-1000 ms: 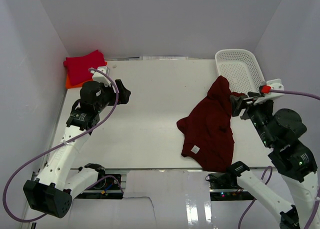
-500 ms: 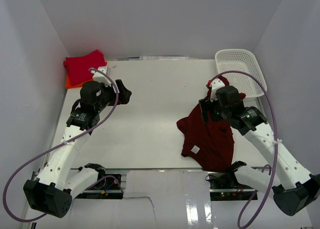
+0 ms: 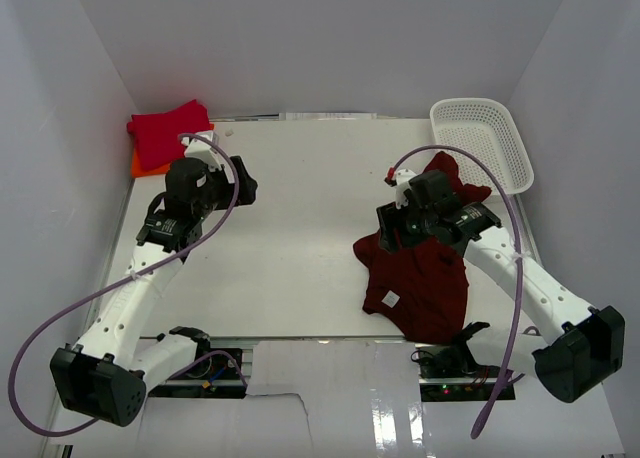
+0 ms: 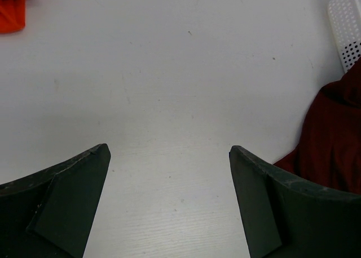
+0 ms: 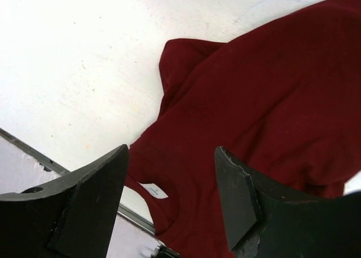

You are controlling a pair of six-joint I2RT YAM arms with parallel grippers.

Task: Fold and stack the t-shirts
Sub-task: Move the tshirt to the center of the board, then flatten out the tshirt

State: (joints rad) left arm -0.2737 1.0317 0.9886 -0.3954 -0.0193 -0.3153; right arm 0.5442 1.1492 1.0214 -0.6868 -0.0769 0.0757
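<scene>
A maroon t-shirt lies rumpled on the right side of the white table, one end near the mesh basket at the far right corner; the right gripper hangs over it, jaws apart, holding nothing; the left gripper hovers wide open and empty above bare tabletop; a folded red t-shirt rests on an orange t-shirt at the far left corner.

White plastic mesh basket at the far right corner of the white table, plain pale walls
</scene>
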